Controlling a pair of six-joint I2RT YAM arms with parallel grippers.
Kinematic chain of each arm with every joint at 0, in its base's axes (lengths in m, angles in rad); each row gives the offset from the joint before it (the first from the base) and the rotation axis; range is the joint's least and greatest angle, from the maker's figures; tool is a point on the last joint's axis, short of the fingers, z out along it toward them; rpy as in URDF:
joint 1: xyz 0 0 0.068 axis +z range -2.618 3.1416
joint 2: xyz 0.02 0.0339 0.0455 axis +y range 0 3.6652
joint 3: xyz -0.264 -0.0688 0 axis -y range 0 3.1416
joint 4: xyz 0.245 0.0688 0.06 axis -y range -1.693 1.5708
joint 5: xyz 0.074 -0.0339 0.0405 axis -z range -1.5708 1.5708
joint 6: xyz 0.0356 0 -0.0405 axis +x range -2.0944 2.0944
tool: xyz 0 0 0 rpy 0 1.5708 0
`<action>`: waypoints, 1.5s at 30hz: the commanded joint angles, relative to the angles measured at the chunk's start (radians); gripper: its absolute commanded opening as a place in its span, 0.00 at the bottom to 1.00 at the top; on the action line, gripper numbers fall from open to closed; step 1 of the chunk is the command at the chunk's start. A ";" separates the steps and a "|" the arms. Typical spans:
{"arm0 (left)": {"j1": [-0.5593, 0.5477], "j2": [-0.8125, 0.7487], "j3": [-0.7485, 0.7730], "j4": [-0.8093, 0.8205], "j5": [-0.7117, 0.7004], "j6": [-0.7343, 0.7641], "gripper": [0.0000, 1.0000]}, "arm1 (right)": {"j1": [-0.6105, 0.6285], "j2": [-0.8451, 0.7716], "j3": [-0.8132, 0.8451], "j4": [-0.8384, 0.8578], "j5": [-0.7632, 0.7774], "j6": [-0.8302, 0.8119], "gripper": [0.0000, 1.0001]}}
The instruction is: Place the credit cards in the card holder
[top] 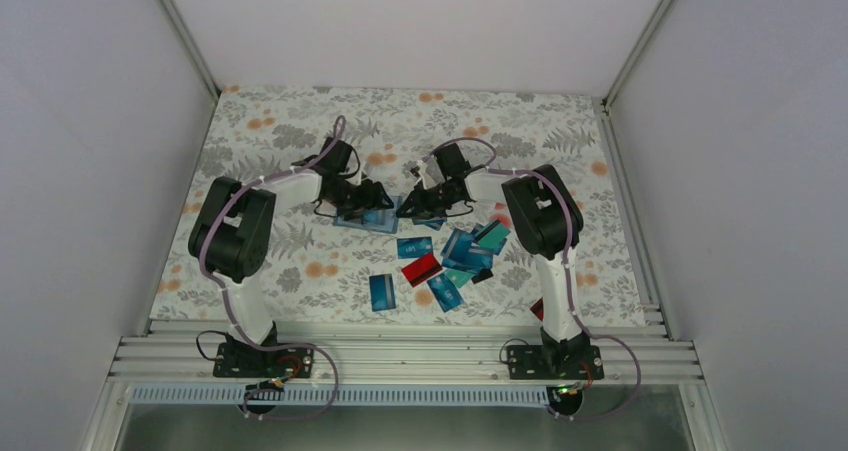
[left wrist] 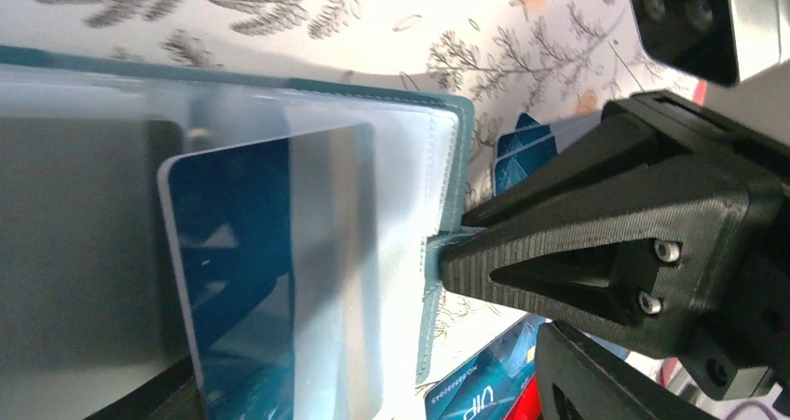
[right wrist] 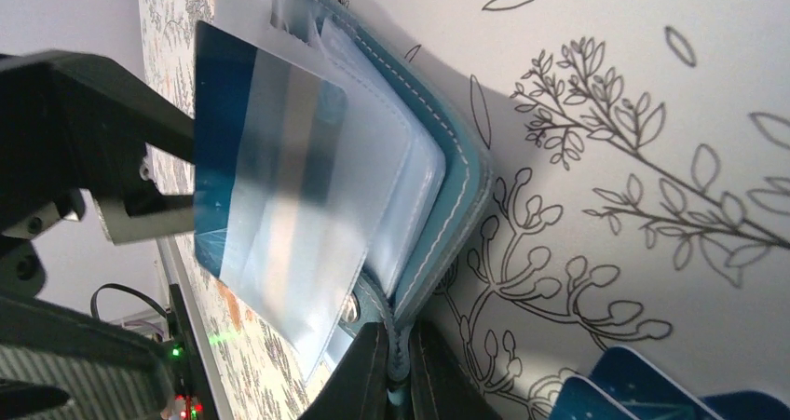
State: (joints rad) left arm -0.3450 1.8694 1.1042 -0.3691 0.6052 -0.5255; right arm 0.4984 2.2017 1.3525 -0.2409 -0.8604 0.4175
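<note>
While the right gripper (right wrist: 398, 369) pinched the card holder (right wrist: 458, 182) edge, the left gripper (top: 372, 201) opened by a half-sleeved credit card (left wrist: 233, 280).

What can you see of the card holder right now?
The card holder lies open on the floral table, a soft teal cover with pale stitching, a snap and clear plastic sleeves. The right tool pinches its edge. A blue card sits partway in one sleeve.
</note>
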 commanded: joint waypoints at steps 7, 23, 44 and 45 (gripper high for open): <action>-0.010 -0.020 0.092 -0.171 -0.171 0.093 0.82 | 0.016 0.036 -0.015 -0.023 0.071 -0.012 0.04; -0.092 0.073 0.183 -0.196 -0.226 0.092 0.82 | 0.016 0.044 -0.005 -0.021 0.060 -0.008 0.04; -0.244 -0.062 0.211 -0.334 -0.623 0.174 0.97 | 0.017 0.040 -0.032 -0.008 0.061 -0.012 0.04; -0.254 -0.066 0.204 -0.332 -0.641 0.175 0.97 | 0.017 0.039 -0.034 -0.008 0.061 -0.012 0.04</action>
State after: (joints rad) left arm -0.5556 1.8450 1.3148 -0.6743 0.0868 -0.3836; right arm 0.4999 2.2017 1.3483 -0.2272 -0.8623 0.4175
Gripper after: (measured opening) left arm 0.967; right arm 0.047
